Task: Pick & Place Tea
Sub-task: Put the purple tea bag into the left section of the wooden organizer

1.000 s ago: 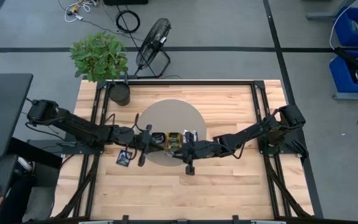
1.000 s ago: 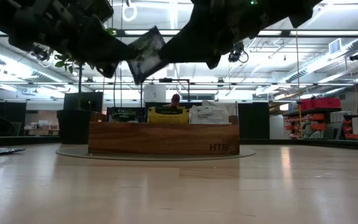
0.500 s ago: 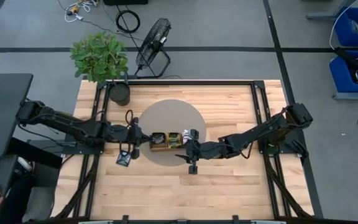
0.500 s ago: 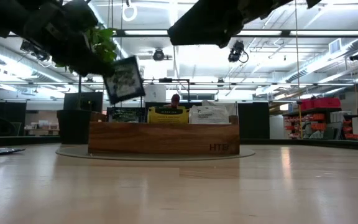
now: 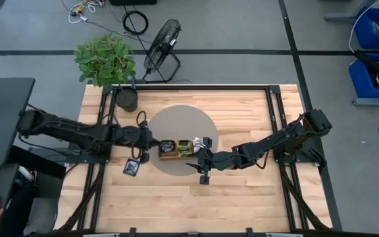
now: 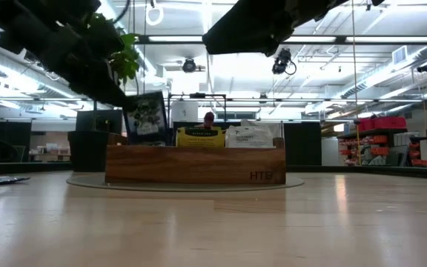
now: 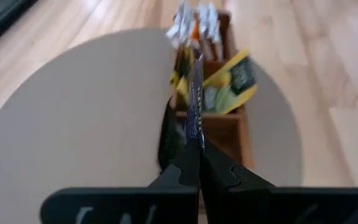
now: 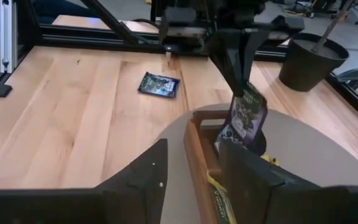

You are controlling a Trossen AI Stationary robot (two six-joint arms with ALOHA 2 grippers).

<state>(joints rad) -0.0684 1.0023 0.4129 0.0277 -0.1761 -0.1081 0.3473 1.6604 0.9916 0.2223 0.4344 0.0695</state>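
My left gripper (image 5: 149,143) hangs over the left end of the wooden tray (image 6: 195,165) and is shut on a black tea sachet with a green label (image 6: 145,115). The sachet's lower edge is at the rim of the tray's left-end compartment (image 8: 207,127); whether it touches, I cannot tell. Yellow sachets (image 7: 229,87) and white-and-orange sachets (image 7: 194,18) stand on edge in the other compartments. A second black sachet (image 5: 131,168) lies flat on the table left of the tray. My right gripper (image 5: 203,168) is open, raised near the tray's near side. My left gripper pinches the black sachet between its two shut fingers (image 7: 182,165) at the top edge (image 8: 248,93), coming from above and slanting from the table's left. The sachet hangs upright below the fingers, seen edge-on in the left wrist view (image 7: 195,112).
The tray sits on a round beige mat (image 5: 179,122) at the table's middle. A potted plant (image 5: 125,97) stands at the far left corner, with a fan (image 5: 162,49) on the floor beyond. Bare wood lies near and to the right.
My left gripper has come down and a little toward the table's left, from above the tray to its left end. The held black sachet has swung from tilted to upright and dropped to the tray's rim. My right arm has drawn back slightly.
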